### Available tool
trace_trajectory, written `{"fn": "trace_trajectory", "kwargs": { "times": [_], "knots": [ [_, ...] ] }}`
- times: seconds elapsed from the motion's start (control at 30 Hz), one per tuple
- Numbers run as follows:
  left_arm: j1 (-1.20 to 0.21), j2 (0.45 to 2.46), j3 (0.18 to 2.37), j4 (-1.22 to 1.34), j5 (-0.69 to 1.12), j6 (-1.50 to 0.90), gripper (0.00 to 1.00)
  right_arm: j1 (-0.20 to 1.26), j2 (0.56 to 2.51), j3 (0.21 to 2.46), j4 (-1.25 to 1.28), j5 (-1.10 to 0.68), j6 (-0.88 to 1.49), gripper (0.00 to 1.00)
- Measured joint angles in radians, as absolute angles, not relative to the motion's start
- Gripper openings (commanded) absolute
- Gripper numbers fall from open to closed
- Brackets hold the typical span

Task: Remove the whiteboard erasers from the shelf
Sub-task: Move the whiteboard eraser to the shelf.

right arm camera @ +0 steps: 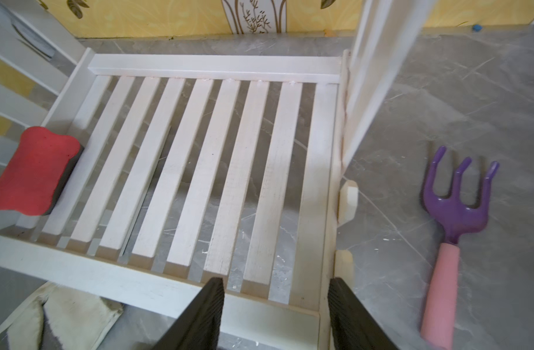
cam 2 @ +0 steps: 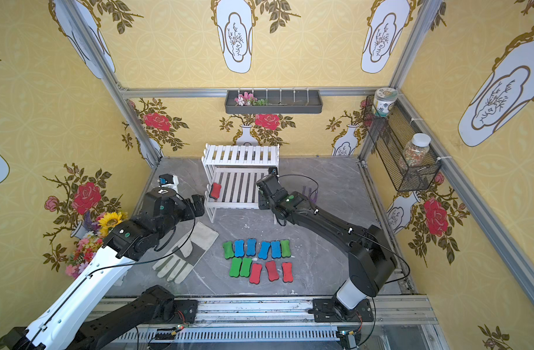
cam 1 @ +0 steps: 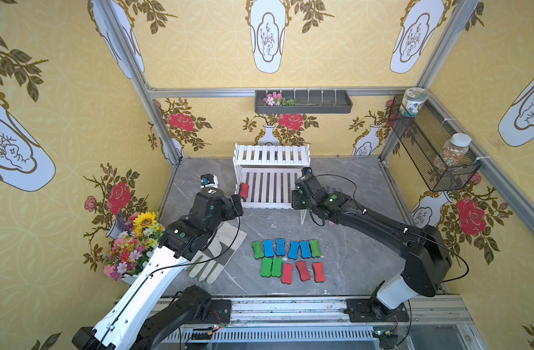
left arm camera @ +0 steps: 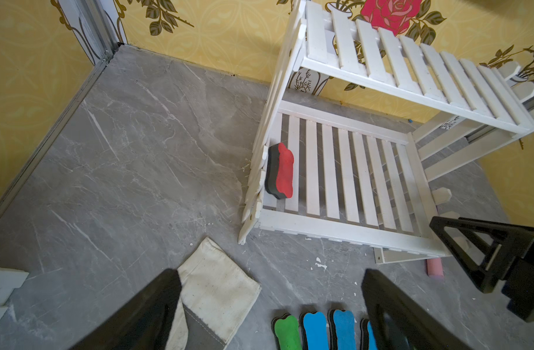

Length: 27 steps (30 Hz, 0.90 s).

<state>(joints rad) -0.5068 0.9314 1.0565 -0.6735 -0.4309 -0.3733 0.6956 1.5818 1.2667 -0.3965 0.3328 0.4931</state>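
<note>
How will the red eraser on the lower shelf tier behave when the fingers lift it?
The red eraser looks like foam over felt, so probably light and slightly squashy. It leans tilted against the side of the shelf, so a push may tip it flat.

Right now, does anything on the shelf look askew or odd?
Yes: the red eraser on the lower tier of the shelf sits tilted against the end rail, dark felt edge showing, not flat on the slats.
</note>
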Motion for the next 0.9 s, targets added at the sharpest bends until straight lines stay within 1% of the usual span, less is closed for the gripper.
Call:
{"fn": "trace_trajectory", "kwargs": {
  "times": [0.2,0.3,0.4,0.57,0.7,0.9],
  "knots": [
    [-0.507,0.931,1.056,-0.673,-0.431,-0.373,0.99,0.661,1.564,1.267,-0.418,0.384,0.488,0.61],
    [-0.507,0.928,1.056,-0.674,-0.438,-0.373,0.99,0.683,1.539,1.251,-0.395,0.379,0.467,0.63],
    [-0.507,0.918,1.056,-0.673,-0.45,-0.374,0.99,0.748,1.53,1.253,-0.336,0.345,0.446,0.66],
    [-0.507,0.912,1.053,-0.674,-0.467,-0.374,0.99,0.865,1.651,1.344,-0.225,0.252,0.448,0.67],
    [-0.507,0.902,1.051,-0.675,-0.468,-0.376,0.99,0.89,1.768,1.393,-0.131,0.194,0.516,0.66],
    [-0.507,0.891,1.051,-0.681,-0.468,-0.378,1.0,0.898,1.931,1.551,-0.075,0.159,0.596,0.65]
  ]
}}
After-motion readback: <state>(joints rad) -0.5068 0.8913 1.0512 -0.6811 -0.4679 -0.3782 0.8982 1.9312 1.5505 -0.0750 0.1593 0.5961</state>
